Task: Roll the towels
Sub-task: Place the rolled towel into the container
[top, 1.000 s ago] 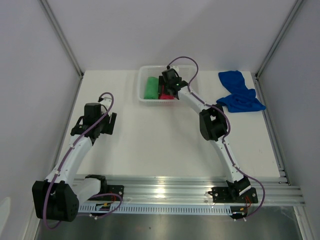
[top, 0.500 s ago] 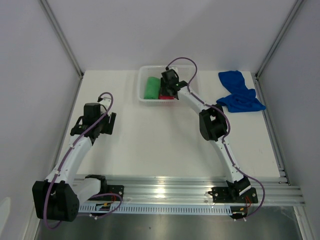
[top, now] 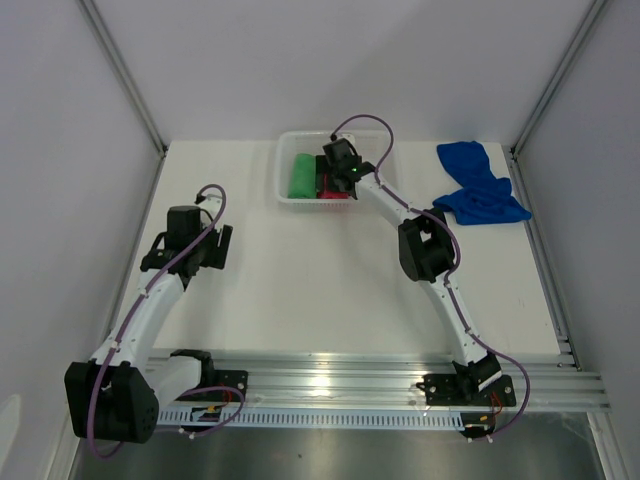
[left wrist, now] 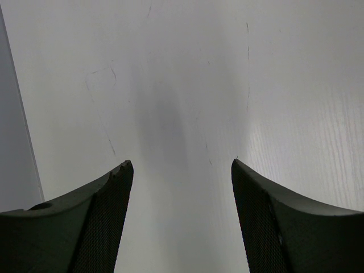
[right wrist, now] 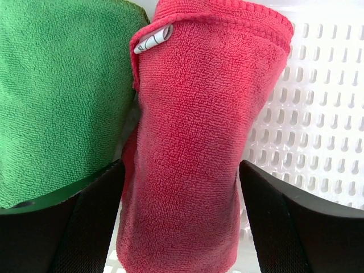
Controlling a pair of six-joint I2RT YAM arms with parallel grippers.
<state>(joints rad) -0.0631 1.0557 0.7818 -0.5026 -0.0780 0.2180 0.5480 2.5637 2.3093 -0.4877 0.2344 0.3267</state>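
The right gripper (right wrist: pixel 181 170) stands wide open astride the rolled pink-red towel (right wrist: pixel 199 114), which lies beside the green towel (right wrist: pixel 57 85) in the white basket (right wrist: pixel 324 102), far centre. The left gripper (left wrist: pixel 181 165) hangs open, holding nothing, over the white table (top: pixel 300 290) at the left. The blue towel (top: pixel 478 185) lies crumpled far right, between pale walls (top: pixel 300 60).

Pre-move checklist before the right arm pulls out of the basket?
1. Pink-red rolled microfibre towel lying in white slotted plastic basket: ok.
2. Green rolled microfibre towel beside it in the basket: ok.
3. Right gripper jaws spread either side of the pink-red roll, which looks unsqueezed: ok.
4. Left gripper open above the table, holding nothing: ok.
5. Royal blue microfibre towel rolled: not ok, crumpled at the table's far right.
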